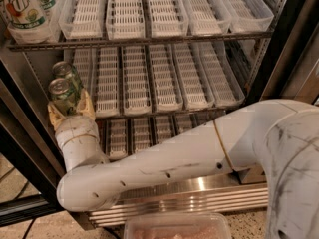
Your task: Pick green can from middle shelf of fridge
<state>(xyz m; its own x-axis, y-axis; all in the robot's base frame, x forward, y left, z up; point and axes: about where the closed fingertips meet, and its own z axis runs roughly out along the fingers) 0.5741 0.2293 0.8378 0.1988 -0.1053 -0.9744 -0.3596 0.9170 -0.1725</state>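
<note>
About to grip: the gripper (70, 111) sits at the left front of the shelf (164, 112).
Jaws sit part open around the front can (62, 92), low on its body, likely for a steady lift out; its twin (68, 71) stands just behind.

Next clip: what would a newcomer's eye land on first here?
The big white arm sweeps across the open fridge, its gripper part open around a green can at the left end of the middle shelf. After that, the matching can just behind it and the rows of white trays.
</note>
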